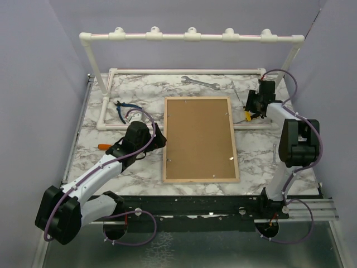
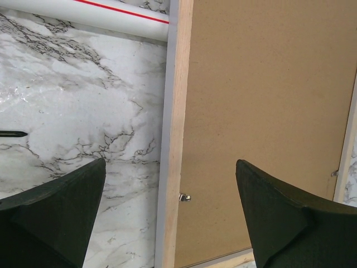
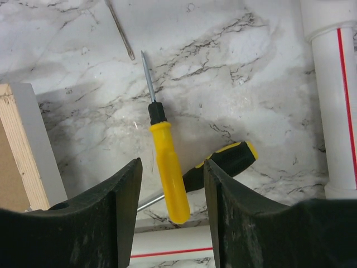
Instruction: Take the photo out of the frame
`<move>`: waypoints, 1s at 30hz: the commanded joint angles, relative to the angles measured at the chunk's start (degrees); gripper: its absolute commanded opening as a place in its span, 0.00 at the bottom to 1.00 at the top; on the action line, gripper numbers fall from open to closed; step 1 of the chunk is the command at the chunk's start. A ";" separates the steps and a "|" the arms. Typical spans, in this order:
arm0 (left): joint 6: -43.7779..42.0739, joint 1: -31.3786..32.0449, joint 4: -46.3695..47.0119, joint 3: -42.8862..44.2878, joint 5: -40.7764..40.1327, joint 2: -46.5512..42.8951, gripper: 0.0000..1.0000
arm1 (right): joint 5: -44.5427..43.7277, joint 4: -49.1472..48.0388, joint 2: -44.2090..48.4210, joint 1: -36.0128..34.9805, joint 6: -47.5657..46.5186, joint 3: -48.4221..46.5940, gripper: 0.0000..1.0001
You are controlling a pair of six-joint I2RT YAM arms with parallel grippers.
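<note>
Top view: frame [image 1: 201, 138] face down at table centre, brown back up, pale wood rim. Photo unseen, presumably still under backing. Step in hand, likely: fetching tool for back clips.

Left wrist: left gripper [image 2: 171, 167] jaws wide, empty, above frame's left rim, beside small metal clip [image 2: 185, 197].

Right wrist: right gripper [image 3: 172, 164] jaws half-spread astride yellow screwdriver [image 3: 170, 178], gaps either side. Next, likely: close, lift, lever clips.
</note>
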State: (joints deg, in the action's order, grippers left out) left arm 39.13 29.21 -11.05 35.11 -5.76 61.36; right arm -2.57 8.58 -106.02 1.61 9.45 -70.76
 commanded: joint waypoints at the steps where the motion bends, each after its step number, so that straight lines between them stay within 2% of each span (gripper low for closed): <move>1: -0.90 -0.38 1.33 0.89 0.93 0.60 0.99 | 0.06 0.58 -3.33 0.33 -3.59 -3.33 0.51; 10: -0.64 -0.38 1.39 1.83 0.98 1.13 0.99 | 4.58 1.61 -8.03 0.33 -3.26 -5.33 0.50; 15: -0.73 -0.38 1.44 1.89 0.95 0.85 0.99 | 4.75 2.02 -9.64 0.33 -3.04 -5.73 0.45; 18: -0.64 -0.33 1.40 1.93 1.01 0.86 0.99 | 4.85 2.52 -10.24 0.28 -3.04 -6.30 0.36; 22: -0.34 -0.38 1.16 2.31 1.25 0.66 0.99 | 5.30 3.94 -8.48 0.28 -2.65 -6.95 0.17; 26: 0.00 -0.38 1.08 3.66 2.90 -0.18 0.99 | 6.21 5.26 -2.45 0.33 -2.01 -5.51 0.11; 30: 0.85 -0.38 1.48 5.87 6.54 -0.44 0.99 | 11.85 6.95 5.37 0.32 -0.78 -2.44 0.08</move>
State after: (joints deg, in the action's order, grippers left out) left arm 39.27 29.21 -10.41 37.41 -4.01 62.22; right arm 3.18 13.43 -109.97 1.61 7.38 -75.18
